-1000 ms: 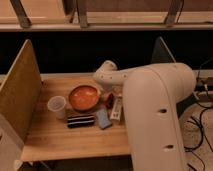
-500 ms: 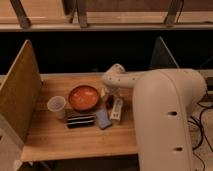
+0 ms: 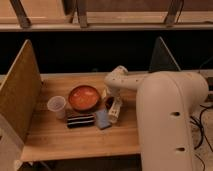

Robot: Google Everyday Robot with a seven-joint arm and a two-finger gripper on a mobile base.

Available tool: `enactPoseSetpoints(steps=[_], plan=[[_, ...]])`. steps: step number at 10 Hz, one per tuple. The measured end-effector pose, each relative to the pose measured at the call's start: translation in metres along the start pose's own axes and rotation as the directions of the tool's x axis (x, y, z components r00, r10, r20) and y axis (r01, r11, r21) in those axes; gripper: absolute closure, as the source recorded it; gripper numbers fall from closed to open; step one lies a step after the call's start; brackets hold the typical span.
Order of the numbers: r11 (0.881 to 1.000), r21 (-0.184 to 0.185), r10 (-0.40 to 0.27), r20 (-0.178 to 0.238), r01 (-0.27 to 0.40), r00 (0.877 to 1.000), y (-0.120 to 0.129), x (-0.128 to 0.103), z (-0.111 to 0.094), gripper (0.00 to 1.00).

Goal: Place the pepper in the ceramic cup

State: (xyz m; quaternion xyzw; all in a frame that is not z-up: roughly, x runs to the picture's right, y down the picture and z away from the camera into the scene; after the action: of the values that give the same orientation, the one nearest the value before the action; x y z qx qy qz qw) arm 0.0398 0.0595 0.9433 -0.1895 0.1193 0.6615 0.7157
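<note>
Reads as grasp step with end effector (image 3: pixel 108 98) low at small dark red oblong pepper (image 3: pixel 108 104) beside wide orange bowl (image 3: pixel 83 88), grip state untellable; next calls for lift and carry past bowl to pale round ceramic cup (image 3: pixel 56 106).

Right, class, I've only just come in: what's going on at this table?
The robot's arm reaches over the wooden table. Its gripper is down just right of the orange bowl, at a small dark red thing, apparently the pepper. The ceramic cup stands left of the bowl, apart from the gripper.
</note>
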Motion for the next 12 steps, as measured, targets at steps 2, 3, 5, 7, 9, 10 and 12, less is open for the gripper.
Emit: enactPoseSetpoints(steps=[2,3,5,7,9,10,12], plan=[[1.000,-0.012,0.016,0.006,-0.015,1.000,-0.002,-0.002,0.000,0.35],[1.000,-0.014,0.018,0.007,-0.018,1.000,-0.004,-0.002,0.000,0.35],[1.000,-0.014,0.011,0.015,-0.011,1.000,-0.004,-0.005,-0.002,0.35],[1.000,-0.004,-0.026,0.046,0.027,0.999,-0.001,-0.015,-0.012,0.35],[0.998,-0.001,-0.066,0.047,0.066,0.997,0.008,-0.014,-0.014,0.35],[0.996,0.003,-0.085,0.035,0.085,0.996,0.009,-0.009,-0.012,0.35],[0.993,0.019,-0.116,-0.001,0.116,0.993,0.011,0.001,-0.005,0.35]])
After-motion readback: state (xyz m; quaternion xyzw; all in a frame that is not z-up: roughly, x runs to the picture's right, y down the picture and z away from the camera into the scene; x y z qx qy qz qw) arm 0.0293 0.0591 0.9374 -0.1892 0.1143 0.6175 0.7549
